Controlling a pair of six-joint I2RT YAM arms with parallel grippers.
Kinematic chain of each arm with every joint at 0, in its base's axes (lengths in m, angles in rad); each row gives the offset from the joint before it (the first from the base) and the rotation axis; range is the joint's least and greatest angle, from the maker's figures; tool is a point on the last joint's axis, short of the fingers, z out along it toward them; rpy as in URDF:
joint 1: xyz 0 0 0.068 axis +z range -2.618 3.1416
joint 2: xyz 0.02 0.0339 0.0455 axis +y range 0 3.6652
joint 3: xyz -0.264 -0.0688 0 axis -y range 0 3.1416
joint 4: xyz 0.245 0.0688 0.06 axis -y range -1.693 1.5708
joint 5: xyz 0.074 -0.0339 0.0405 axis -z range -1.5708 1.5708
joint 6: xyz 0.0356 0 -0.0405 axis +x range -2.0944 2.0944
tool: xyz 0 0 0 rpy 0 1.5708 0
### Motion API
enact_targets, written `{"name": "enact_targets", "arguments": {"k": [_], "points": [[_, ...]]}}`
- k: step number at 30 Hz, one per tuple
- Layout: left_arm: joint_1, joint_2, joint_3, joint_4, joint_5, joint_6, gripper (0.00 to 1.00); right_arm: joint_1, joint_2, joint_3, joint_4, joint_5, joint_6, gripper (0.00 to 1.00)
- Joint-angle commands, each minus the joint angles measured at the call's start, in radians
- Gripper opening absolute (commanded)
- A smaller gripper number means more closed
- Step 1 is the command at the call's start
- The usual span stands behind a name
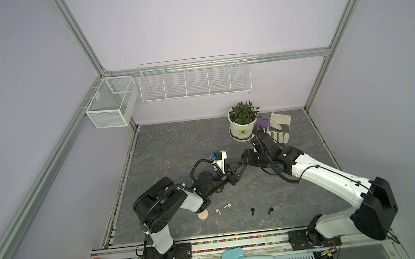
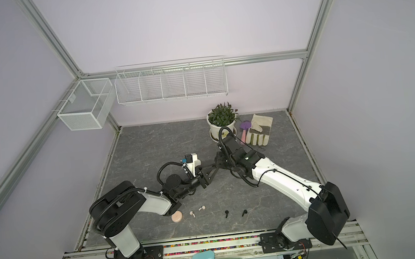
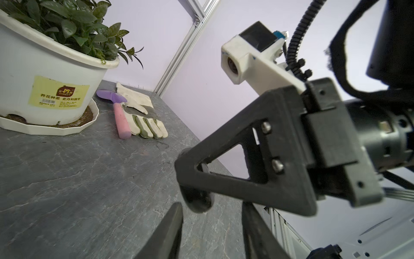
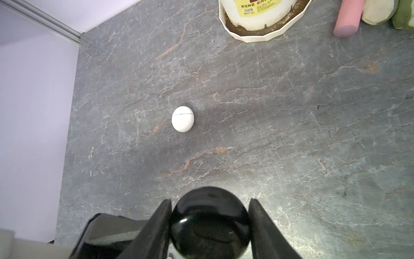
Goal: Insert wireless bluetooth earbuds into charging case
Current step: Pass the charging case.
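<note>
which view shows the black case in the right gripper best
The right wrist view: the black case sits large between the fingers of the right gripper. The left wrist view catches only its edge; it is hidden in both top views.

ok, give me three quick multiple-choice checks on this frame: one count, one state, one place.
1. How many black earbuds lie loose on the table?
A. one
B. two
C. four
2. The white case is:
A. shut
B. lid up
C. split in two halves
3. Where is the black case?
A. flat on the table
B. on top of the white case
C. between the fingers of the right gripper

Key:
1 B, both top views show a pair near the front edge.
2 A, only a thin seam line shows.
3 C, the right wrist view shows the fingers clamping it.
</note>
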Motion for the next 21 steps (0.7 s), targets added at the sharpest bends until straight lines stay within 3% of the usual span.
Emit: {"name": "enact_targets", "arguments": {"k": [1, 12, 21], "points": [[-0.007, 0.016, 0.033, 0.054, 0.008, -0.029, 0.46, 0.006, -0.035, 0.028, 0.012, -0.01, 0.034, 0.38], [-0.007, 0.043, 0.091, 0.054, 0.036, -0.079, 0.44, 0.017, -0.04, 0.045, 0.018, -0.028, 0.035, 0.37], [-0.007, 0.036, 0.101, 0.054, 0.028, -0.089, 0.27, 0.031, -0.033, 0.055, 0.021, -0.028, 0.024, 0.38]]}}
